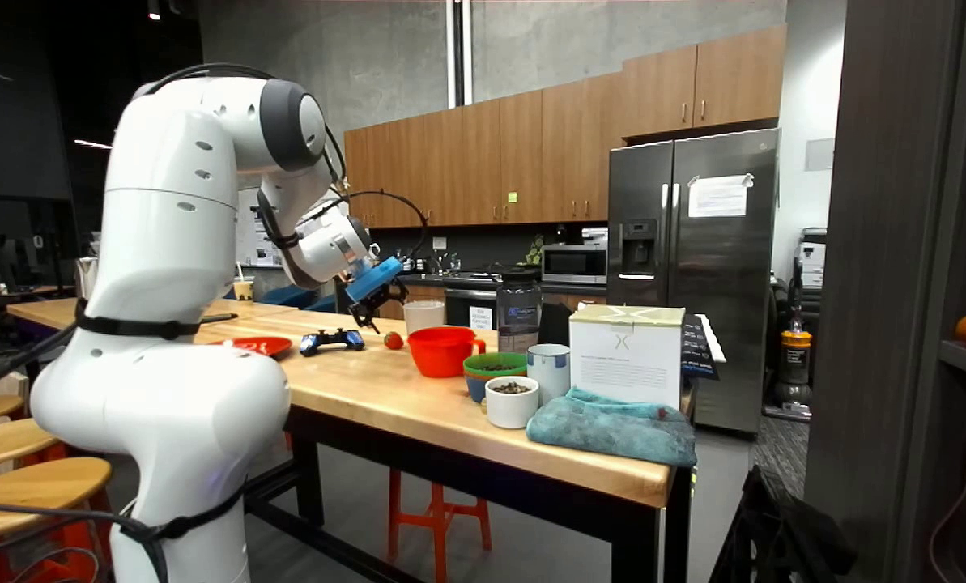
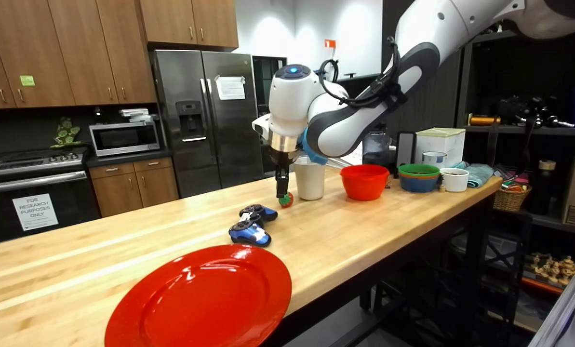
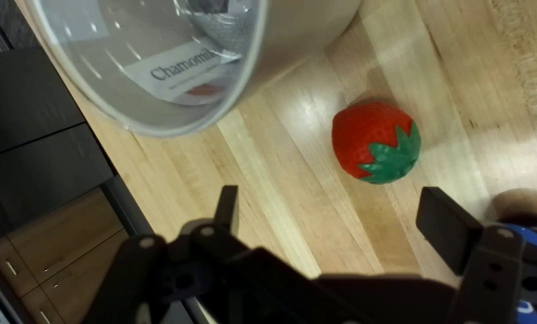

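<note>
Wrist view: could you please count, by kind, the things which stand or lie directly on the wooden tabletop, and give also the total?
Strawberry, red with green leaves: 1
Cup, open at the top: 1
Game controller, only partly visible: 1
Total: 3

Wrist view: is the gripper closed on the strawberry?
No, the gripper stands open, with the strawberry lying apart from it on the wooden tabletop.

Soft glare on tabletop [image 3: 291, 148] near strawberry [image 3: 375, 142]
</note>
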